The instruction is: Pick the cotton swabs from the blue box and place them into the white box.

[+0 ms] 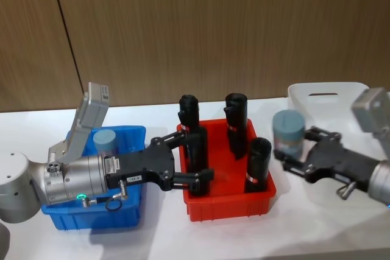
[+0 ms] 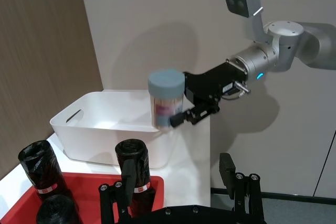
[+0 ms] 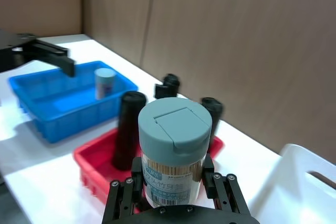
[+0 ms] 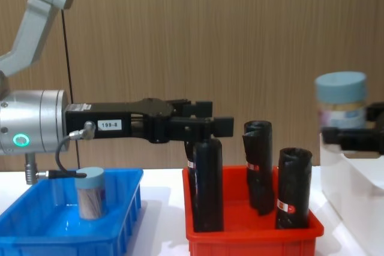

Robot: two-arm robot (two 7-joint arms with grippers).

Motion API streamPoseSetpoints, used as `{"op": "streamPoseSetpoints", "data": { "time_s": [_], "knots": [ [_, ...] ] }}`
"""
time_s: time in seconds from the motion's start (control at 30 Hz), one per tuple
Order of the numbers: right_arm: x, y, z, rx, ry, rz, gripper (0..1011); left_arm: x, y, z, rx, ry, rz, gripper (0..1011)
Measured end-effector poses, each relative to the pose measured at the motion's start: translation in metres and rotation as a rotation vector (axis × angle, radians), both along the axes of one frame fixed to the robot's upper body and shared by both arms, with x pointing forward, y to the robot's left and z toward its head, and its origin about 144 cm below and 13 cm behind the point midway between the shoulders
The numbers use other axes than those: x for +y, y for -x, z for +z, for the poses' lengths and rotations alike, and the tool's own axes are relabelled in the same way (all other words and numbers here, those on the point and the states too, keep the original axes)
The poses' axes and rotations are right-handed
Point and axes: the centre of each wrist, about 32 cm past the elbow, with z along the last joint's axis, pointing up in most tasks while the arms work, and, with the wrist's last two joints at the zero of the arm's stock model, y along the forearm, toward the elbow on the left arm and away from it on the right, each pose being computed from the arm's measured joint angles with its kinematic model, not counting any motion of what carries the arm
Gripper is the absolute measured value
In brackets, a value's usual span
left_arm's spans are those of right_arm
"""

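Note:
My right gripper (image 1: 297,148) is shut on one jar of cotton swabs (image 1: 288,132), a clear cylinder with a light-blue lid. It holds the jar upright in the air just left of the white box (image 1: 329,92). The chest view shows this jar (image 4: 341,105) above the white box's far left corner. A second jar of cotton swabs (image 1: 105,141) stands in the blue box (image 1: 131,214). My left gripper (image 1: 194,158) is open and holds nothing. It hovers over the left side of the red bin, just above a black roll (image 4: 207,184).
A red bin (image 1: 228,208) with several tall black rolls (image 1: 258,164) sits between the blue box and the white box. A brown wood-grain wall rises behind the white table (image 1: 317,229).

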Motion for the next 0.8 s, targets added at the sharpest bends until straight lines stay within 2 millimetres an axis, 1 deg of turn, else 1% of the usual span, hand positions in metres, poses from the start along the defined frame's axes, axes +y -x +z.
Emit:
{"op": "streamPoseSetpoints", "data": {
  "time_s": [0.03,0.13,0.2,0.47,0.63,0.73,0.8],
  "knots": [
    [-0.006,0.001,0.001,-0.005,-0.002,-0.02,648,0.0,0.0,0.0,0.0,0.0,0.0,1004],
    [-0.013,0.002,0.003,-0.012,-0.003,-0.046,648,0.0,0.0,0.0,0.0,0.0,0.0,1004],
    [-0.022,0.003,0.005,-0.02,-0.005,-0.083,648,0.0,0.0,0.0,0.0,0.0,0.0,1004],
    [-0.036,0.001,0.005,-0.025,-0.015,-0.173,648,0.0,0.0,0.0,0.0,0.0,0.0,1004],
    [-0.044,-0.006,0.002,-0.02,-0.022,-0.251,648,0.0,0.0,0.0,0.0,0.0,0.0,1004],
    [-0.047,-0.015,-0.002,-0.012,-0.031,-0.311,648,0.0,0.0,0.0,0.0,0.0,0.0,1004],
    [-0.048,-0.017,-0.003,-0.009,-0.032,-0.32,648,0.0,0.0,0.0,0.0,0.0,0.0,1004]
  ]
}}
